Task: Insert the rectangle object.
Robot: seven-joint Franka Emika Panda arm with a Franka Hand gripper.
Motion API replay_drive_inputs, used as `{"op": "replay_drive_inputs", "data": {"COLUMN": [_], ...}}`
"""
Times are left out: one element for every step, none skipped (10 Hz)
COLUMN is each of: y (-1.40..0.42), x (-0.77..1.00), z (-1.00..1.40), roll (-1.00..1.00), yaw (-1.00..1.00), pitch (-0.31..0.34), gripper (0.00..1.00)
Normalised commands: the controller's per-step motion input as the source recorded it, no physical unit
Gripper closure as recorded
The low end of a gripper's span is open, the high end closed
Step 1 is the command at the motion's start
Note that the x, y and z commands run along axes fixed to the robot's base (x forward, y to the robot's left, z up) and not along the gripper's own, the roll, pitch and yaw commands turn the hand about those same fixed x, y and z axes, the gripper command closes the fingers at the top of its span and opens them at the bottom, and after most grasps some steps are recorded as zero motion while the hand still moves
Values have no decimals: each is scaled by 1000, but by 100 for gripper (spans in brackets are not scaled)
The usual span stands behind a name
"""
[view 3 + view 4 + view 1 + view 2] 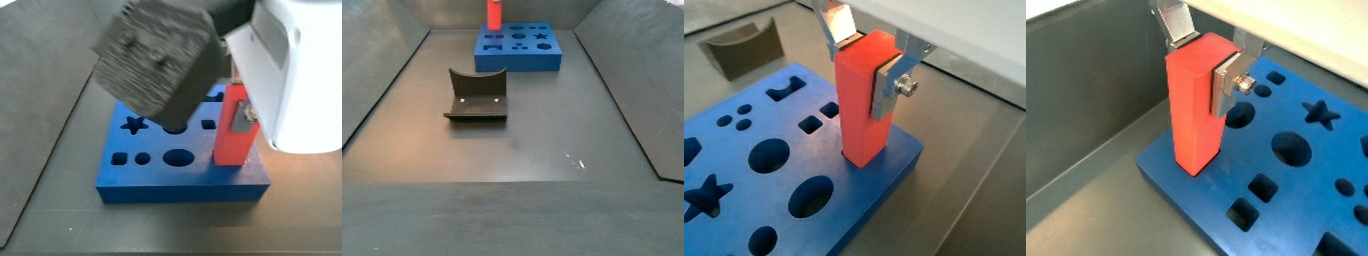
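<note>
One rectangle object [866, 100] — upright, long axis vertical — clamped by gripper [871, 68].

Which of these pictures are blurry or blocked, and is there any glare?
In a side view, a blurred dark mass and white housing close to the lens hide much of the blue block; the red bar shows beside them. In both wrist views the gripper and bar are sharp. In a side view, a small glint marks the floor.

floor [516, 150]: dark grey, smooth, slight glare | walls [376, 70]: grey, sloping outward | fixture [477, 95]: mid-floor
</note>
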Motion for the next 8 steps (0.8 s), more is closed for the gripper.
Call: {"op": "replay_drive_inputs", "data": {"y": [-11,-54,-111,-66,-66,0,-17,0], "x": [206,331,249,134,43,0,0,0], "z": [-191,-400,-429,-311,-357,0,0,0], "roll": [0,44,141,156,89,-7,0,0], "yaw": [-106,-169,-83,0,0,0,0,0], "pitch": [17,54,170,269,176,0,0,0], "gripper": [100,100,100,100,100,100,100,100]}}
